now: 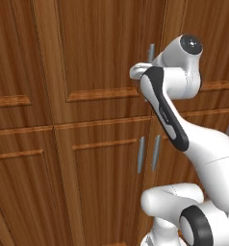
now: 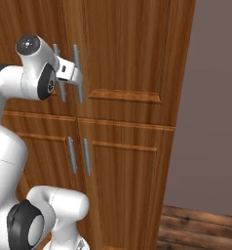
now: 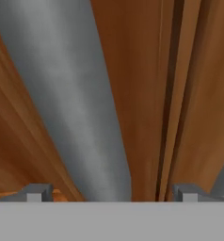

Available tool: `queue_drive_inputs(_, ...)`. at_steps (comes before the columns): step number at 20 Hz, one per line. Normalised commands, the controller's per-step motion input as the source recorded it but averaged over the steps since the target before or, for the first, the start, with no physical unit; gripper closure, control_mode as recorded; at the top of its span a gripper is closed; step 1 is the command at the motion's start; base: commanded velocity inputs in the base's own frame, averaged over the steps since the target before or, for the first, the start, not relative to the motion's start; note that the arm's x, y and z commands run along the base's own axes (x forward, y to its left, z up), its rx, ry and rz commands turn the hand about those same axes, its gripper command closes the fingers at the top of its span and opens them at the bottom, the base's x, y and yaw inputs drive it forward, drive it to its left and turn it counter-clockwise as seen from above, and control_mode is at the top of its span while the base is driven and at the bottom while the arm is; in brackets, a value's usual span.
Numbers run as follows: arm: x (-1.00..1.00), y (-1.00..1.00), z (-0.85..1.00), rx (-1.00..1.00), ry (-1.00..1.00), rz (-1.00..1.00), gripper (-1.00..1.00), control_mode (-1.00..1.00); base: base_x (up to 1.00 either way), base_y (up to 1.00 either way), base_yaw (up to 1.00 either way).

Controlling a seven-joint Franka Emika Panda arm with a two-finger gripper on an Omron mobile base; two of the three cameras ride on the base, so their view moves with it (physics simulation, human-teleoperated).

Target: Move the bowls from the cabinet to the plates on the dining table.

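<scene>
between open gripper fingertips: cabinet handle.

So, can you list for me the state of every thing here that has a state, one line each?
cabinet: all six doors in view closed.
upper door handles: upright; one passes between the fingers, not clamped.
lower door handles: upright, untouched.
gripper: open, fingers on either side of a grey bar handle.
</scene>
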Motion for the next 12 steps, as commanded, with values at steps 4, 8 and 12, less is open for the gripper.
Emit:
queue_drive_inputs(4,0.13,0.0,-0.08,0.0,0.0,0.0,-1.0,-1.0,0.0,0.0,0.0)
queue_drive_inputs(8,0.18,0.0,-0.18,0.0,0.0,0.0,-1.0,-1.0,0.0,0.0,0.0)
queue_drive_inputs(12,0.25,0.03,-0.27,0.0,0.0,0.0,-1.0,-1.0,0.0,0.0,0.0)
